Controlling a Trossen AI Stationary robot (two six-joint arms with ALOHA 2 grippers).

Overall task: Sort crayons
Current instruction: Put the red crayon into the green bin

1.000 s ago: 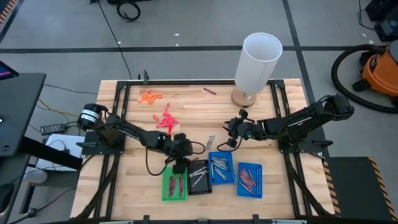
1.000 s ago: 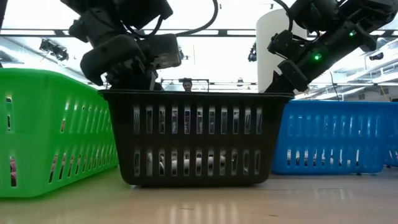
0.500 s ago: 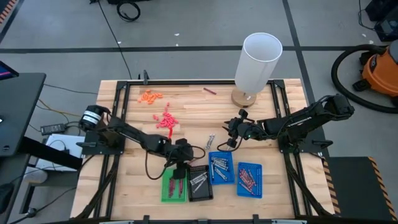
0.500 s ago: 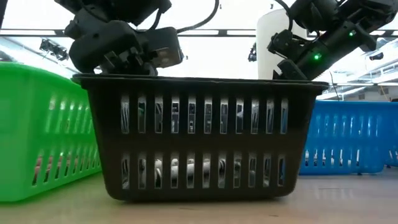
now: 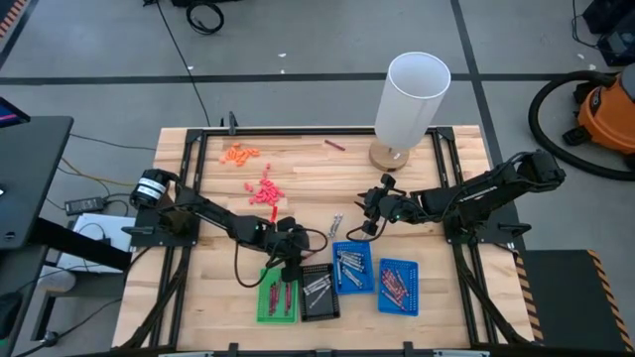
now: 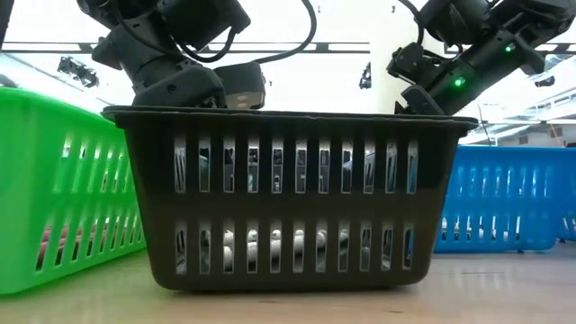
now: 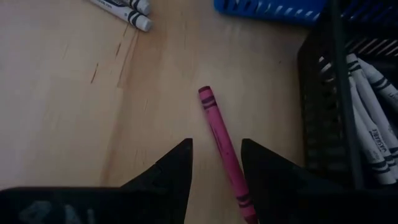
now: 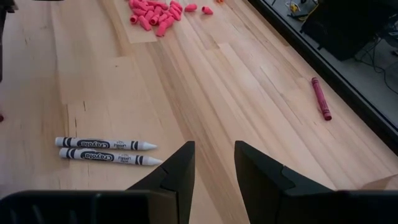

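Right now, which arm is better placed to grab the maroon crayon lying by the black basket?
Left. The left claw hangs open right over that maroon crayon beside the black basket; the right claw waits farther off.

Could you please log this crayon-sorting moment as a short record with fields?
left tool: open, straddling a maroon crayon that lies on the table beside the black basket
right tool: open, empty, hovering over the table
loose crayons: two silvery grey crayons side by side; one red crayon near the table edge
baskets: green basket, black basket, two blue baskets
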